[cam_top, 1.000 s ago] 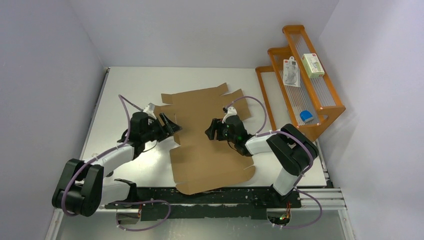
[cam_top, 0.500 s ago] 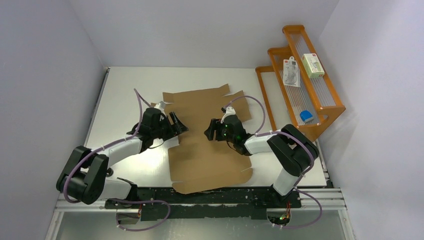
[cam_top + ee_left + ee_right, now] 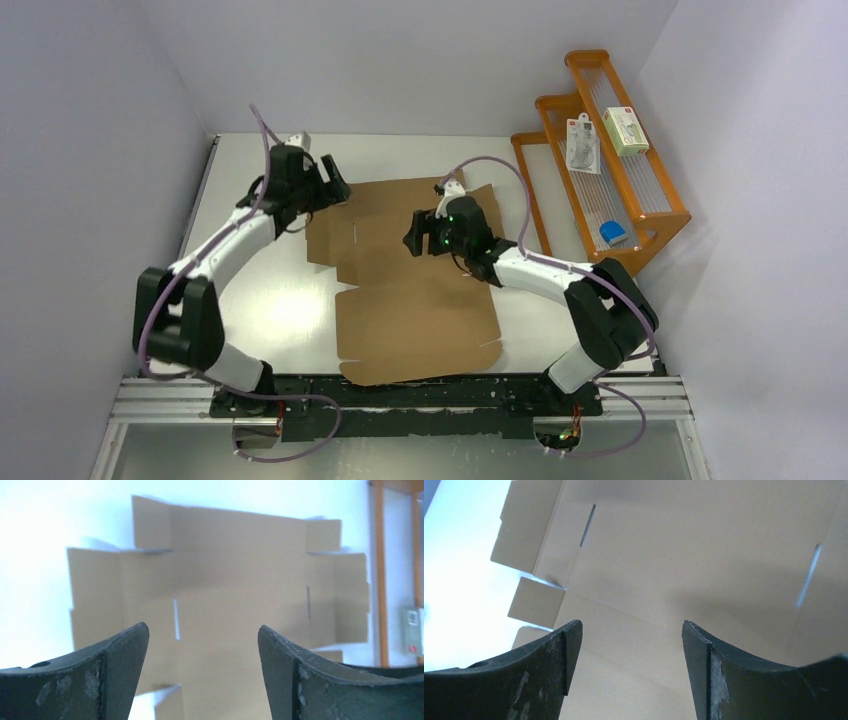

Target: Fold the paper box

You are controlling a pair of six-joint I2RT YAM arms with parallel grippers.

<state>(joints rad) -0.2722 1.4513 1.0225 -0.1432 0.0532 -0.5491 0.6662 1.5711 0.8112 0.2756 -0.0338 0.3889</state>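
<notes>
The paper box [image 3: 415, 300] is a flat brown cardboard sheet with flaps and slots, lying on the white table [image 3: 250, 300]. My left gripper [image 3: 332, 188] hovers at the sheet's far left corner, open and empty. In the left wrist view the whole far part of the paper box [image 3: 240, 580] shows beyond the open left gripper [image 3: 202, 632]. My right gripper [image 3: 413, 240] hangs over the sheet's far middle, also open. In the right wrist view only bare cardboard [image 3: 699, 555] lies between the fingers of the right gripper [image 3: 631, 627].
An orange wire-fronted rack [image 3: 655, 215] stands at the right, holding small white packages [image 3: 583, 143] and a blue item [image 3: 613, 234]. Its frame [image 3: 380, 555] shows in the left wrist view. Walls close the table on three sides.
The left arm swung from the sheet's left edge up to its far left corner. The right gripper moved a little farther away. The sheet turned slightly.
</notes>
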